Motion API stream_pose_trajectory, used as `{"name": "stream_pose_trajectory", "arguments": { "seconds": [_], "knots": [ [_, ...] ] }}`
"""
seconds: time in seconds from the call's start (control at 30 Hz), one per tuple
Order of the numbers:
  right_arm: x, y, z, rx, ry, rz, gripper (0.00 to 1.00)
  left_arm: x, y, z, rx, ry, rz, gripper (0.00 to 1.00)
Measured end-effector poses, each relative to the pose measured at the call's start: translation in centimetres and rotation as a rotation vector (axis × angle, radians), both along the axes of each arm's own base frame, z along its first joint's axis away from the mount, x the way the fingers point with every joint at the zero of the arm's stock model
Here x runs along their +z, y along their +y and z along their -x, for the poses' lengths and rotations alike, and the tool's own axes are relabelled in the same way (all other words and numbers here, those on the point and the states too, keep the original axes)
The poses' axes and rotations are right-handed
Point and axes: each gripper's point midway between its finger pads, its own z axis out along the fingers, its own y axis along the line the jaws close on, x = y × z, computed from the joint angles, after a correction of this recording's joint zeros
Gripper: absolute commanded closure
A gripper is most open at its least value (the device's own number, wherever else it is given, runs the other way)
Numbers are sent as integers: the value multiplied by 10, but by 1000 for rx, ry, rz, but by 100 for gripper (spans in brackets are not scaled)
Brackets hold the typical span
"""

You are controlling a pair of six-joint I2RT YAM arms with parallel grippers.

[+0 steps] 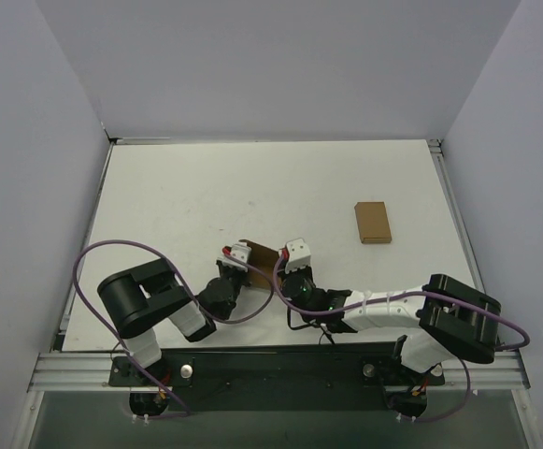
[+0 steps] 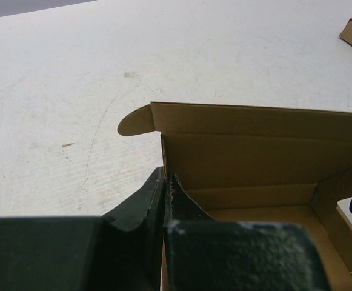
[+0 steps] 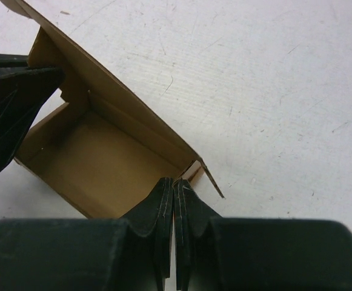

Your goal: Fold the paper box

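Left gripper [image 2: 165, 177]: jaws narrow, pinched on a thin cardboard wall, which is the left short end of the paper box [image 2: 248, 151]. From this hand the box runs off to the right. The open tray sits just right of the fingertips, and the back panel stands up on the far side, beyond them. A rounded tab [image 2: 134, 121] at the panel's left end sticks out just past the fingertips, slightly left.

The box lies on the table [image 1: 206, 196] between the two hands, open side up. Its long axis runs left-right, hand to hand, and the interior is bare.

Right gripper [image 3: 174, 183]: jaws almost together at the right short end of the box, apparently with the end wall between them, though the exact bite is hard to see. From this hand the tray spreads to the left. The tall panel is ahead and left, and a small flap pokes out just right of the fingertips.

A closed cardboard box [image 1: 372, 223] lies well apart, ahead and right of the right hand, untouched.

Judgement: with one hand on each end, both are equally near. The upright far panel is what needs to come down toward the hands, across the long axis. One hand probably has to let go to push it.
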Motion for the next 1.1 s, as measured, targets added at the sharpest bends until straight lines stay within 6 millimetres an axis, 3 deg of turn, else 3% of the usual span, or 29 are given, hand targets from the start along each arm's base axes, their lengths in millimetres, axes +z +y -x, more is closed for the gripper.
{"name": "stream_pose_trajectory", "arguments": {
  "seconds": [0.23, 0.37, 0.7, 0.8, 0.83, 0.9, 0.97, 1.03, 1.1],
  "knots": [
    [-12, 12, 19, 76, 76, 19, 100, -6, 1, 8, -29, 21, 10, 100],
    [-25, 17, 34, 135, 145, 32, 100, -4, -23, 26, -158, 38, 42, 100],
    [-33, 13, 42, 143, 185, 55, 100, -1, -29, 46, -266, 63, 65, 100],
    [-30, 12, 43, 146, 185, 55, 86, 6, -30, 50, -291, 66, 69, 100],
    [-26, 12, 44, 151, 179, 51, 75, 8, -31, 51, -299, 67, 68, 100],
    [-15, 14, 47, 166, 166, 30, 66, 11, -33, 51, -307, 73, 61, 100],
    [2, 17, 52, 190, 145, -4, 51, 11, -35, 51, -309, 79, 51, 100],
    [19, 18, 55, 208, 128, -39, 42, 10, -35, 51, -311, 84, 31, 100],
    [33, 17, 57, 228, 120, -57, 41, 7, -34, 52, -319, 93, 9, 100]
  ]
}}
